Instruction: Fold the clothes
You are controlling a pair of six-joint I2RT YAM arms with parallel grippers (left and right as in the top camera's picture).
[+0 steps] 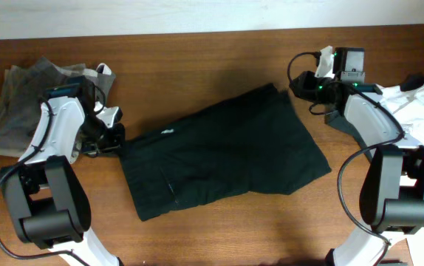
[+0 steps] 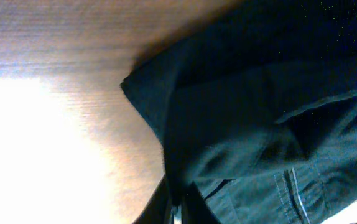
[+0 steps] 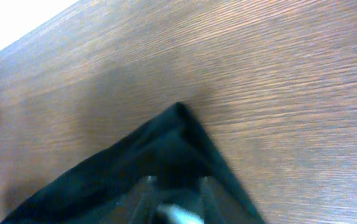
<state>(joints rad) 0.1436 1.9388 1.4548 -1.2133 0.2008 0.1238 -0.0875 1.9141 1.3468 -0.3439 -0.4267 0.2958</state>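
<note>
While the black garment (image 1: 223, 151) lies spread flat across the middle of the wooden table (image 1: 197, 52), slanting from the lower left of the overhead frame toward the upper right, we have one arm at each end of it. Our left gripper (image 1: 114, 139) sits at the garment's left corner, at centre left of the frame. Our right gripper (image 1: 298, 87) sits at its upper right corner, near the top of the frame.

From the left wrist camera we see a dark folded edge of the cloth running down from the middle of the frame into the claw at the bottom edge. The jaws there stand almost together, with the fabric pinched between them, so we read this claw as closed on the garment. A seam with pale stitching shows at the lower right, and a bright glare covers the wood at the left.

From the right wrist camera a pointed corner of the garment lies on the wood at the frame's centre, and the cloth widens toward the bottom, where the claw is blurred. Those jaws are slightly open, and they do not hold the cloth.

In the overhead view, a pile of grey-brown clothes (image 1: 27, 103) lies at the upper left and a white garment (image 1: 422, 111) at the far right, both apart from the black one.
</note>
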